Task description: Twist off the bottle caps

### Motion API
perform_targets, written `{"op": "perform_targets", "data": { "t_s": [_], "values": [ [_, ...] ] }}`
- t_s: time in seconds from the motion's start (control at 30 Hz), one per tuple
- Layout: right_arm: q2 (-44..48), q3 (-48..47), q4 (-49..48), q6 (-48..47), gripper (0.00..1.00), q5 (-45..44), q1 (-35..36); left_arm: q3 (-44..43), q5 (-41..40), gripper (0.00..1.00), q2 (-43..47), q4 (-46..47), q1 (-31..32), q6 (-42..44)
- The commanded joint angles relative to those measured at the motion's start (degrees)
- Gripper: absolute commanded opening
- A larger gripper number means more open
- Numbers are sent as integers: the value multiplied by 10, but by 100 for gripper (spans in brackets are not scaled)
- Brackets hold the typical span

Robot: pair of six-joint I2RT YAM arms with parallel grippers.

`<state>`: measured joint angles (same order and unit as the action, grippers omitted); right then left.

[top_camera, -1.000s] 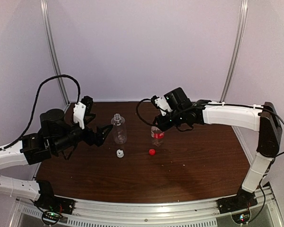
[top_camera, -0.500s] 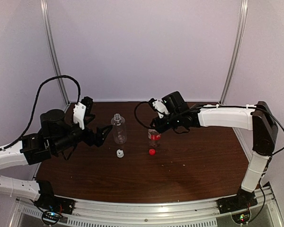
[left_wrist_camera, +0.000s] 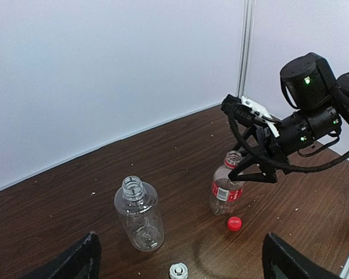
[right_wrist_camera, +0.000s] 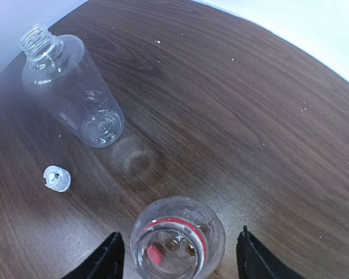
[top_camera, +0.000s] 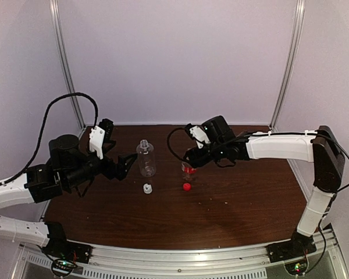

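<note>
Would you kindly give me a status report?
Left end effector open, empty. Right end effector open around red-label bottle. White cap, red cap both off, on table. Nothing obstructing.

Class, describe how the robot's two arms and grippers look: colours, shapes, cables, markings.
Both arms are white tubular links with black joints. The left arm carries a looped black cable; the right arm shows small green lights. The left gripper and right gripper are black, two-fingered, each with a white bracket behind.

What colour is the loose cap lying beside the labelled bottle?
The cap is red, clearest in the left wrist view.
</note>
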<state>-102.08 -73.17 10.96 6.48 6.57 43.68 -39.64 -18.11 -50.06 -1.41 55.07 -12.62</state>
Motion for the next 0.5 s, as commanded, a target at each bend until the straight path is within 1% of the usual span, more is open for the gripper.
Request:
{"op": "perform_targets", "data": {
  "t_s": [0.0,0.13,0.27,0.47],
  "values": [
    [32,8,-4,2,72,-1,-2,1,-11,98,6,18,1,-5],
    [48,17,-8,2,84,-2,-2,2,-18,98,4,-1,1,-3],
    [65,28,-7,3,99,-2,-2,-1,-24,98,5,-12,1,-7],
    [91,38,3,2,100,-2,-2,-2,-33,98,3,-16,0,-4]
  ]
}}
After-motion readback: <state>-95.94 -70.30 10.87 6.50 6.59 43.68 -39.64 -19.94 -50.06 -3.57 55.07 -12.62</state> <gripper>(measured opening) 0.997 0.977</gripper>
